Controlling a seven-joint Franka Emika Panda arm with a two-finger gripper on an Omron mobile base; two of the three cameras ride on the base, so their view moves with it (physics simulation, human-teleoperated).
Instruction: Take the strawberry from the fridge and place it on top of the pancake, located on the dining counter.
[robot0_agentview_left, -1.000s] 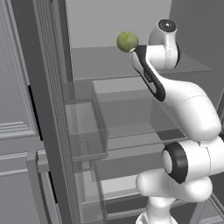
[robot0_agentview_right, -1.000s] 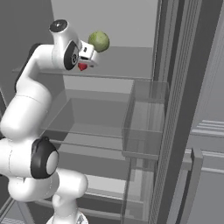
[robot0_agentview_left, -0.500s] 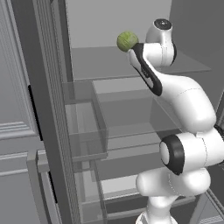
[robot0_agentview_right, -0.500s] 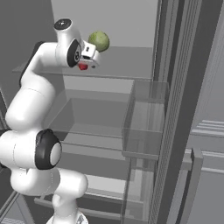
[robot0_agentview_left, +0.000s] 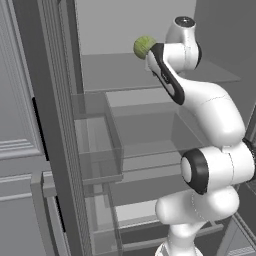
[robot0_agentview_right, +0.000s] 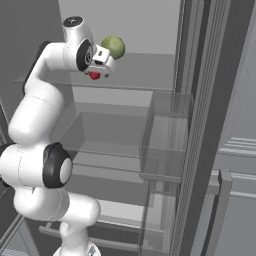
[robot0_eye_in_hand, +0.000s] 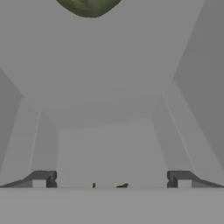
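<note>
Leftmost in the left base view, the open door of the fridge (robot0_agentview_left: 55, 125) stands edge-on, clear door bins fixed to its inner face. Right of it, the pale interior with glass shelves; arm reaches up to the upper shelf (robot0_agentview_left: 115, 70). Cabbage (robot0_agentview_left: 144, 46) sits on that shelf, just left of the arm's wrist in this view. Right base view: gripper (robot0_agentview_right: 100, 67) at shelf height, tilted down, with the strawberry (robot0_agentview_right: 94, 75) directly beneath it, red, resting on the shelf; contact cannot be told. Cabbage just right of the hand, behind it. Further right, the other door's clear bins (robot0_agentview_right: 165, 135). Hand view: gripper fingertips (robot0_eye_in_hand: 41, 178) spread wide, released, nothing clamped; small green flecks at the bottom edge between them; cabbage at top edge.
</note>
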